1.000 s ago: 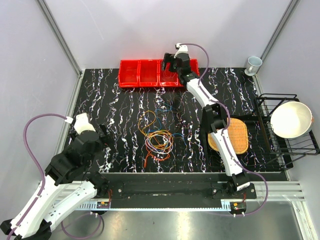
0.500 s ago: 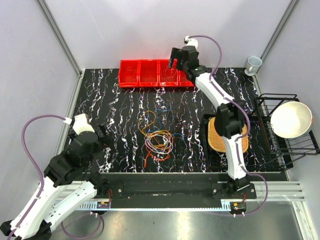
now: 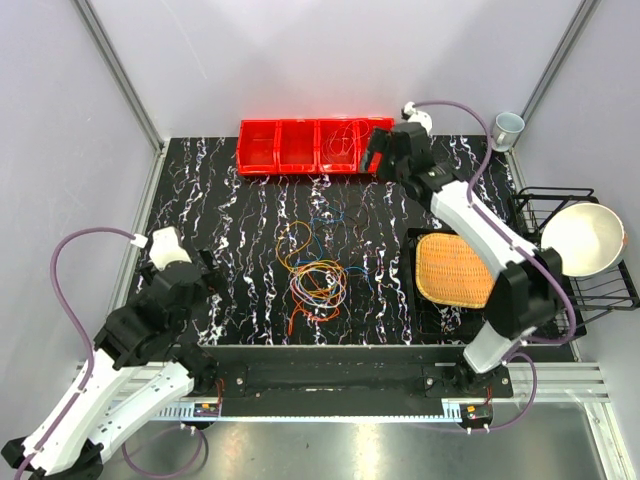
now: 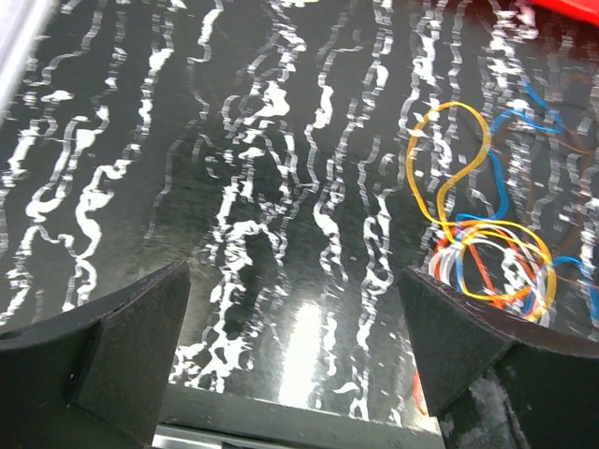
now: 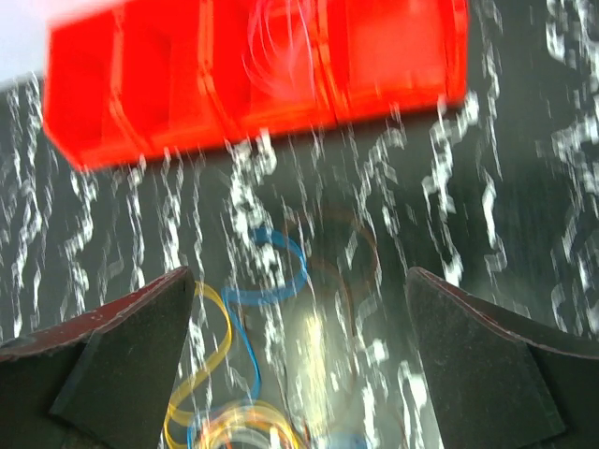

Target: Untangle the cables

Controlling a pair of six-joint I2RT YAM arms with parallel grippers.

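Observation:
The cables (image 3: pixel 314 272) lie in a loose tangle of orange, yellow, red, white and blue loops at mid-table. In the left wrist view the cables (image 4: pixel 479 234) sit ahead on the right, just beyond my right finger. My left gripper (image 3: pixel 203 270) (image 4: pixel 295 351) is open over bare table, left of the tangle. My right gripper (image 3: pixel 379 153) (image 5: pixel 299 360) is open and empty at the right end of the red bins (image 3: pixel 315 147), above the table. Blurred blue and yellow cables (image 5: pixel 267 285) show below it. A thin pale cable (image 3: pixel 346 138) (image 5: pixel 281 51) lies in a bin.
A row of red bins (image 5: pixel 253 75) stands at the back edge. A woven basket (image 3: pixel 455 270) lies right of the tangle. A black dish rack (image 3: pixel 545 200) holding a white bowl (image 3: pixel 582 238) stands at the right edge, and a cup (image 3: pixel 507 128) at the back right corner.
The right arm has swung right from above the red bins, its elbow moving off the basket, which now shows whole. The left arm has barely moved.

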